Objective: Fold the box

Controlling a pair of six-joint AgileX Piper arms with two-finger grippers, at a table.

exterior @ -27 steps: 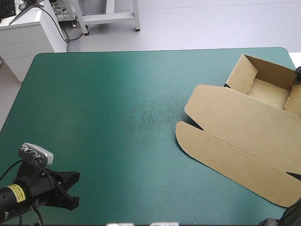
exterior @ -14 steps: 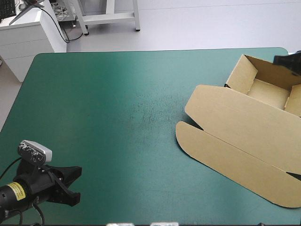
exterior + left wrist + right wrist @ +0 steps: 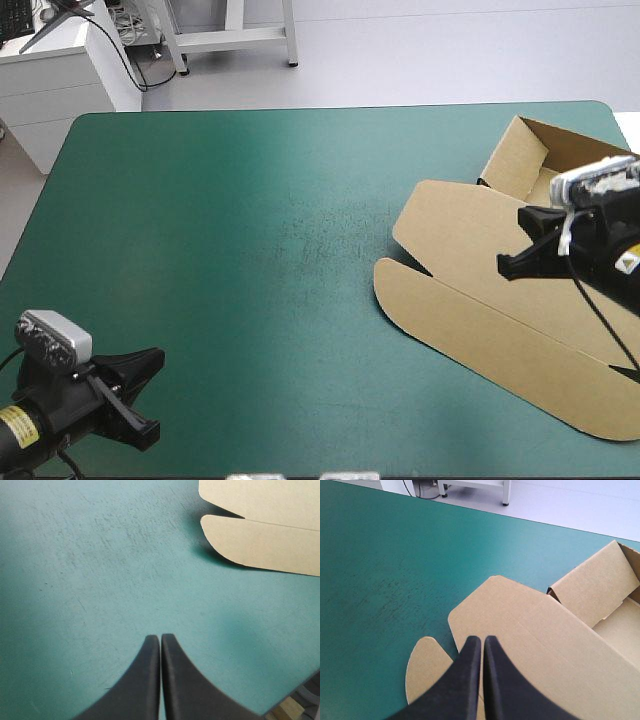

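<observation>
Right gripper (image 3: pixel 482 639): black fingers (image 3: pixel 465 680) pressed together into one pointed arch, above the flat lid, tips aimed at the lid's rounded corner.
Left gripper (image 3: pixel 160 637): fingers likewise together, nothing between them; it is at the table's near left corner, over bare cover and well apart from the box.
Box (image 3: pixel 500 300): brown board on the right side of the table, reaching the right edge; an open tray with the lid laid flat.
Tray (image 3: pixel 517 160): walls raised, open upward, near the far right corner.
Lid (image 3: pixel 470 240): flat on the cover, spreading from the tray toward the near edge.
Flap (image 3: pixel 450 330): long strip along the lid's outer side, past a crease, with a rounded end toward the table's middle.
Contact: the fingers over the lid do not touch the board.
Cover (image 3: pixel 200 200): teal-green, with faint dark scuffs (image 3: pixel 320 235) in the middle, beside the lid's rounded corner.
</observation>
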